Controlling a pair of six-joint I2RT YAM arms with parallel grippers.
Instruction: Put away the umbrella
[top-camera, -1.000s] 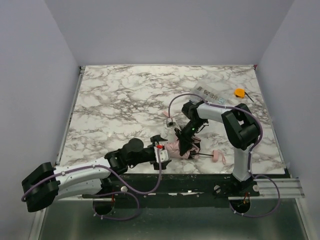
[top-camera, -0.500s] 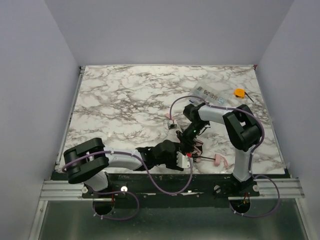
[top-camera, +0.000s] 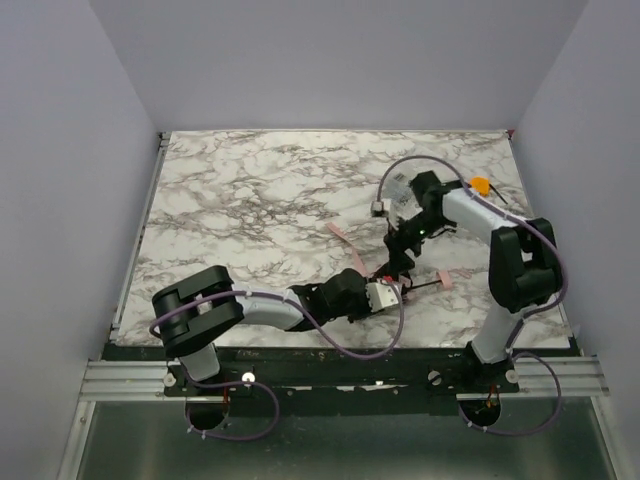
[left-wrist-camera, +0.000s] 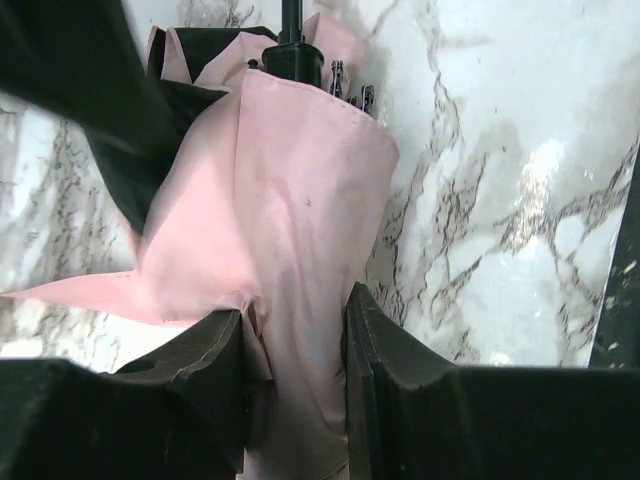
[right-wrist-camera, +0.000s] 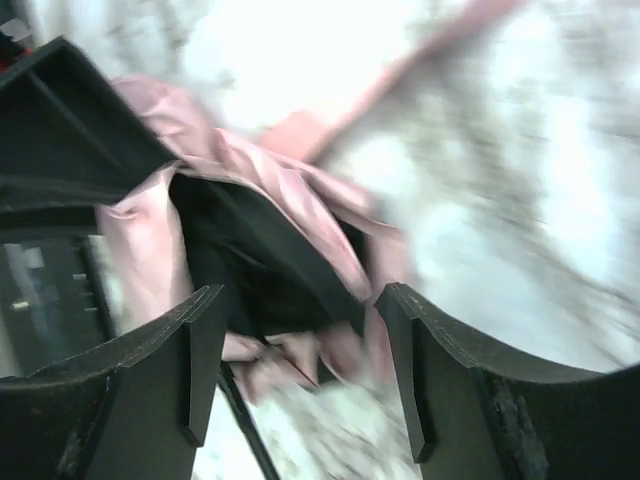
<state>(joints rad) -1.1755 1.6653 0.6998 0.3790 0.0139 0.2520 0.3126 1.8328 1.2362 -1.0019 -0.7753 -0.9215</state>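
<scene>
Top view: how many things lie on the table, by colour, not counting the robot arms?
Pink: 2, the umbrella and a loose strip
Clear: 1, the packet
Orange: 1, a small thing
Total: 4

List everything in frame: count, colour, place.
umbrella: 1, pale pink with dark shaft, near edge of table, centre
packet: 1, clear with label, far right of table, partly hidden
round thing: 1, orange, far right, beside packet
strip: 1, pink, flat on table, mid-centre
table: 1, white-grey marble
left tool: 1, black, shut on umbrella fabric
right tool: 1, black, open over umbrella; its view is blurred
</scene>
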